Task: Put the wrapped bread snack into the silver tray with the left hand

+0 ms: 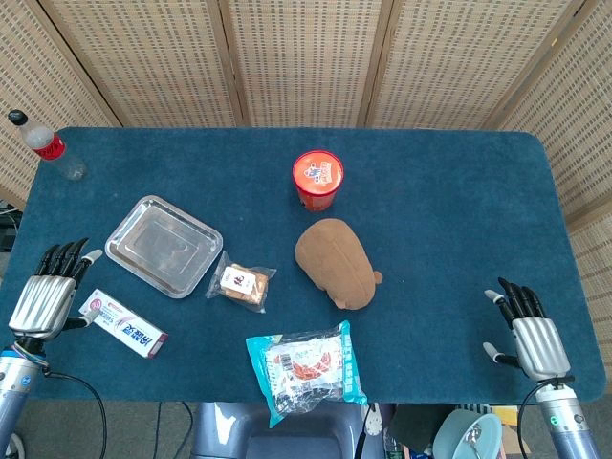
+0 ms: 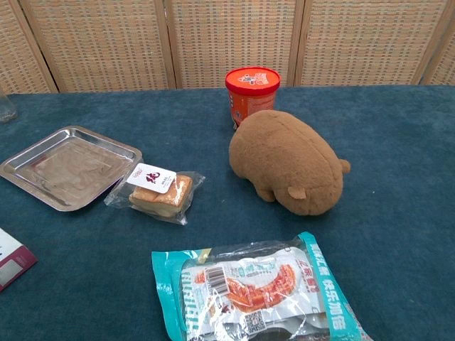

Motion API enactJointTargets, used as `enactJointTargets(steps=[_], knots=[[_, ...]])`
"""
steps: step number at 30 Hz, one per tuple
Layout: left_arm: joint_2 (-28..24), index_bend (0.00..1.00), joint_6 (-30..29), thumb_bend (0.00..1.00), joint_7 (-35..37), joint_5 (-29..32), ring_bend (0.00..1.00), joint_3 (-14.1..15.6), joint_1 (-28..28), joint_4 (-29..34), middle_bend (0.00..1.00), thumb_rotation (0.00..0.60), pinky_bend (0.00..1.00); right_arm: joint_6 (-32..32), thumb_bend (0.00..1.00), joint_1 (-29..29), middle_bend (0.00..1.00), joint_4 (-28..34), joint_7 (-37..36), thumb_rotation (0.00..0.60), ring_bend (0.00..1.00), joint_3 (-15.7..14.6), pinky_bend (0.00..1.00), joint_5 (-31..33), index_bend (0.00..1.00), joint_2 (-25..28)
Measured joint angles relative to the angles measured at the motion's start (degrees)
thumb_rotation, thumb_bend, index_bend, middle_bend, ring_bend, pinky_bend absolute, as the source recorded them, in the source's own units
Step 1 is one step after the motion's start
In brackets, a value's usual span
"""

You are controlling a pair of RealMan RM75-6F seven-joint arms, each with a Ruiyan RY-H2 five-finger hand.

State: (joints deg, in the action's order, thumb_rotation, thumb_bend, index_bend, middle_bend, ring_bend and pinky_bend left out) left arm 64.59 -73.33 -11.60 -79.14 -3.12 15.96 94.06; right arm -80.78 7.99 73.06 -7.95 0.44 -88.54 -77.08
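Observation:
The wrapped bread snack (image 1: 243, 283) (image 2: 159, 194), brown slices in clear plastic with a white label, lies on the blue cloth just right of the silver tray (image 1: 134, 225) (image 2: 28, 179). The tray holds nothing. My left hand (image 1: 50, 290) hovers near the table's left front edge, fingers spread, holding nothing, well left of the snack. My right hand (image 1: 528, 330) hovers at the right front edge, also spread and holding nothing. Neither hand shows in the chest view.
A brown plush animal (image 1: 336, 263) (image 2: 288, 160) lies mid-table with a red cup (image 1: 317, 179) (image 2: 252, 94) behind it. A teal sausage packet (image 1: 306, 368) (image 2: 256, 291) sits at the front. A toothpaste box (image 1: 122, 322) lies by my left hand; a bottle (image 1: 48, 145) stands far left.

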Motion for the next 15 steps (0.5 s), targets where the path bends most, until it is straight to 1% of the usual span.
enactJointTargets(steps=[15], knots=[[0.3, 0.12, 1.6, 0.21, 0.5, 0.4, 0.0, -0.3, 0.9, -0.9, 0.0, 0.6, 0.0, 0.1, 0.22, 0.1, 0.0, 0.7, 1.1, 0.6, 0.0, 0.4, 0.0, 0.2, 0.13, 0.3]])
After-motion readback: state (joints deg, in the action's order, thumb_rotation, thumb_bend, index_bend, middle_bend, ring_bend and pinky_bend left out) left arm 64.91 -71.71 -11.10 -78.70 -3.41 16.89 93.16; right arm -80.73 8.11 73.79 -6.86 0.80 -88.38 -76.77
